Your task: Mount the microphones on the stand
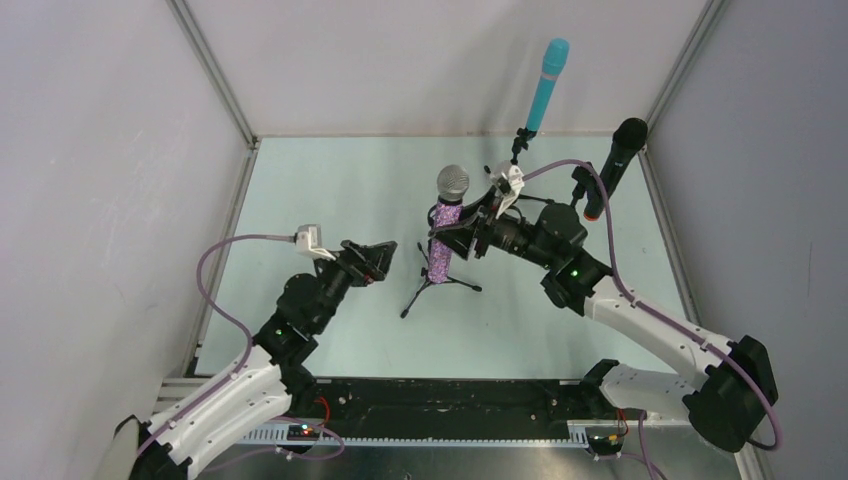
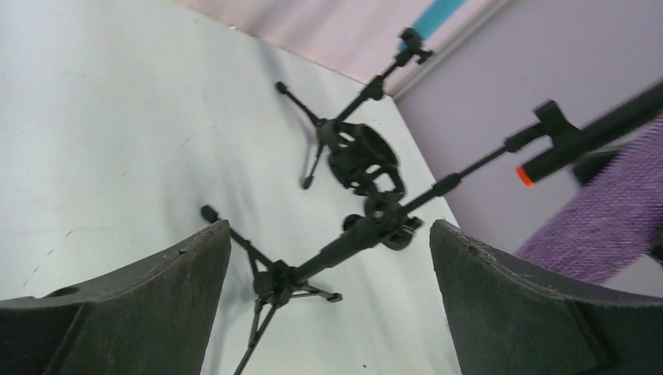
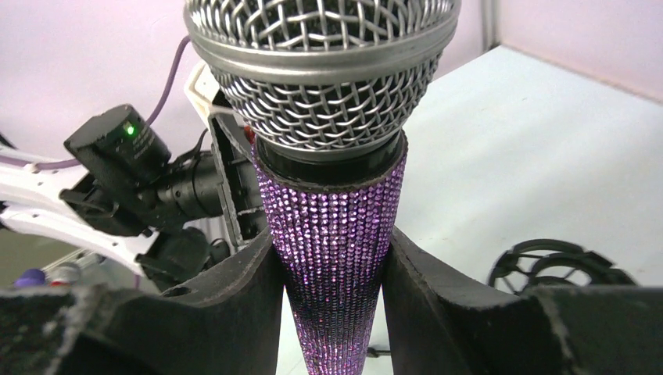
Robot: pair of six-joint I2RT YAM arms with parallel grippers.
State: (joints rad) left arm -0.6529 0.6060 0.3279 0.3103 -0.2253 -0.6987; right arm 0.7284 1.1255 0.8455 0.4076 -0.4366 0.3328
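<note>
My right gripper (image 1: 452, 232) is shut on the purple glitter microphone (image 1: 446, 222) with a silver mesh head and holds it upright at mid-table. In the right wrist view both fingers press its body (image 3: 332, 258). A black tripod stand (image 1: 436, 284) stands just below it. The cyan-blue microphone (image 1: 547, 85) sits in a stand clip at the back. The black microphone with an orange ring (image 1: 612, 165) sits in a clip at the right. My left gripper (image 1: 375, 258) is open and empty, left of the tripod (image 2: 274, 285).
A round black ring holder (image 3: 559, 266) sits low to the right of the purple microphone and shows in the left wrist view (image 2: 360, 160). A second tripod (image 2: 313, 133) stands further back. Grey walls enclose the table on three sides.
</note>
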